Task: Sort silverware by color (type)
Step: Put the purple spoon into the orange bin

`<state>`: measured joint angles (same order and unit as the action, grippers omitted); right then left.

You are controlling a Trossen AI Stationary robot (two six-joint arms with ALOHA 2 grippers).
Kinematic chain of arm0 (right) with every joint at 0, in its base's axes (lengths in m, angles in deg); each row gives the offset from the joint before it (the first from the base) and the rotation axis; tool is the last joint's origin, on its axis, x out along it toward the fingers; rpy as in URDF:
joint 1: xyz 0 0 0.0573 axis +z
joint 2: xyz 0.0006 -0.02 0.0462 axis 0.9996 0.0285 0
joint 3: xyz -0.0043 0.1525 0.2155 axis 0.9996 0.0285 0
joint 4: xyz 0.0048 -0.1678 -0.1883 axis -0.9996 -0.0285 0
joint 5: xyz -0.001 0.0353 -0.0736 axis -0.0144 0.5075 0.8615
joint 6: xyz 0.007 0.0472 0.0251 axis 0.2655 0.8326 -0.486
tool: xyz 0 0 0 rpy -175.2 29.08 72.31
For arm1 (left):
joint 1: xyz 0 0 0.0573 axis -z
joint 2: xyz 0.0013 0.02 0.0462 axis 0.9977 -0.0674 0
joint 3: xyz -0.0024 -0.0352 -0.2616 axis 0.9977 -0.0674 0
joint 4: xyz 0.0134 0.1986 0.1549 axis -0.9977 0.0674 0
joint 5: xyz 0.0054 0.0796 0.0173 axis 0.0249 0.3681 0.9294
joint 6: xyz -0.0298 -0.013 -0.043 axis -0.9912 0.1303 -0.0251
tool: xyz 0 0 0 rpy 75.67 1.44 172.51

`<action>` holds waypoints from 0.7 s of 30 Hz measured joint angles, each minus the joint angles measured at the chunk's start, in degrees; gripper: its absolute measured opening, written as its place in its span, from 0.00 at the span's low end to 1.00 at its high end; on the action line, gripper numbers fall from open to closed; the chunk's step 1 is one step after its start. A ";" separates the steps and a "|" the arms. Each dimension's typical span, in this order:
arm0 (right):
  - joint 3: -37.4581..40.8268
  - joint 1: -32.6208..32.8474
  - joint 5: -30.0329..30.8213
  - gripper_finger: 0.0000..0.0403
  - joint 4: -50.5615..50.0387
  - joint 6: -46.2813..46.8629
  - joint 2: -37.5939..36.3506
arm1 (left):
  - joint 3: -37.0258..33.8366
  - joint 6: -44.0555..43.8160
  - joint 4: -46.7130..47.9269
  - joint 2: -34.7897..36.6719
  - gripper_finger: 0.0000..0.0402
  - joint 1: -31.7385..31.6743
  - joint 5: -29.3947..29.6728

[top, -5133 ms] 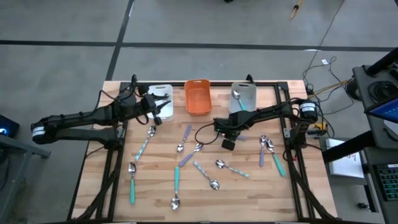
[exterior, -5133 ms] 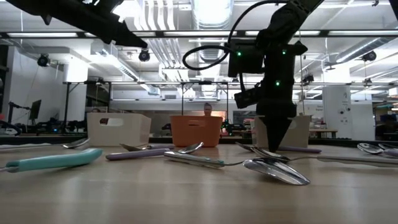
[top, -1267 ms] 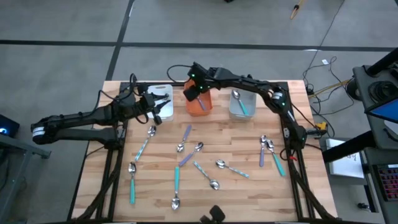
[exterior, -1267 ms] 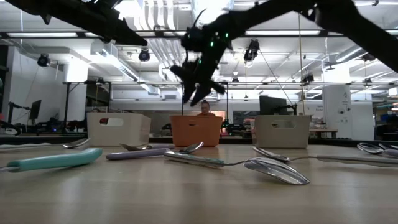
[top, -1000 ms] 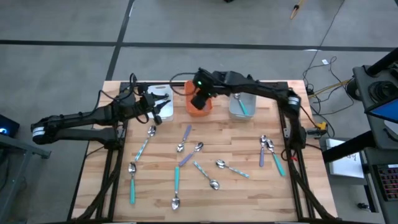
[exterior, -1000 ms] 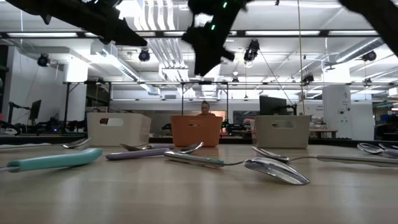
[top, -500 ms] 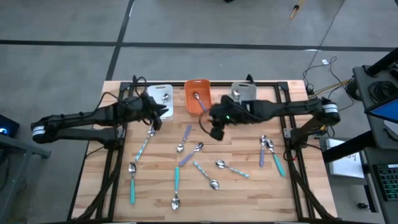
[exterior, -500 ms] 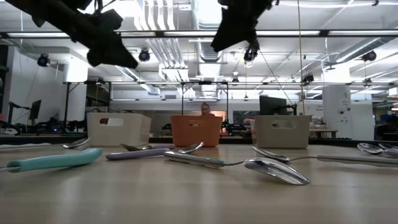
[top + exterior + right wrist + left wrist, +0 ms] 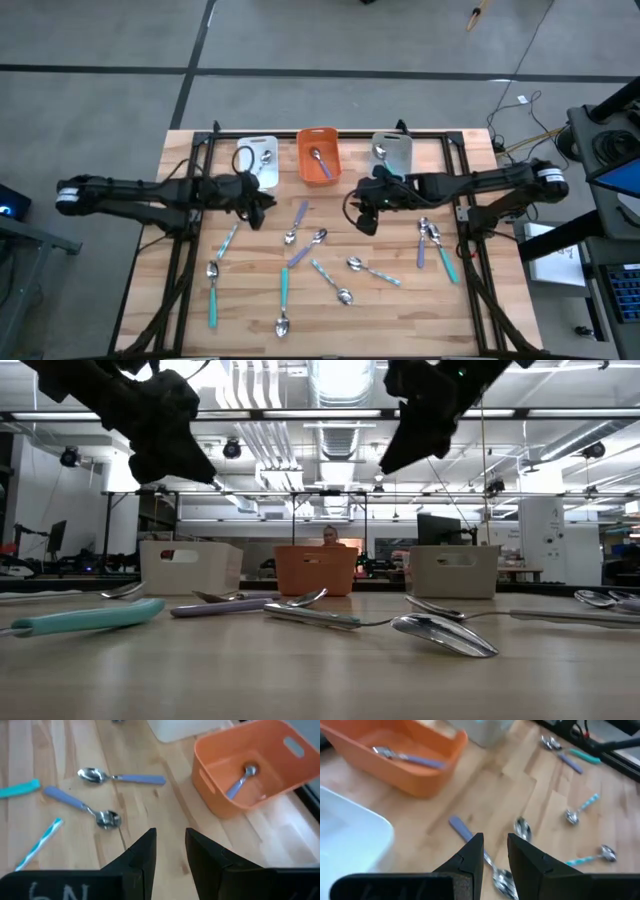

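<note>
Many spoons lie scattered mid-frame on the table; three already sit in bins along the top, apparently sorted. Both tools, left and right, hover narrowly parted, holding nothing.

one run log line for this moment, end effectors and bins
left end effector: empty, above table | right end effector: empty, above table | orange bin: one purple spoon | loose spoons on table

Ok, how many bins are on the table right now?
3, in a row along the far edge: white bin on the left, orange bin in the middle, grey bin on the right.
</note>
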<state>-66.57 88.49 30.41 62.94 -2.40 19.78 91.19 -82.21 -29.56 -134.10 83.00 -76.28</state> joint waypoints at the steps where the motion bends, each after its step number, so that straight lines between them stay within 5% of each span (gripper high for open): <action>1: 0.60 0.00 0.02 0.23 0.32 0.25 -0.27 | 0.00 -1.32 0.02 -0.60 0.17 0.92 0.02; 14: 0.51 -0.02 0.06 0.22 4.67 -5.42 -0.49 | -0.02 -5.41 -12.30 -15.01 0.17 7.84 0.59; 21: -1.76 0.00 -0.03 0.21 4.20 -7.07 -0.45 | -0.02 -5.97 -14.77 -23.34 0.17 8.46 7.52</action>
<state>-68.33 88.49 30.38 67.14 -9.48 19.33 91.17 -88.17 -44.34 -157.44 91.46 -68.76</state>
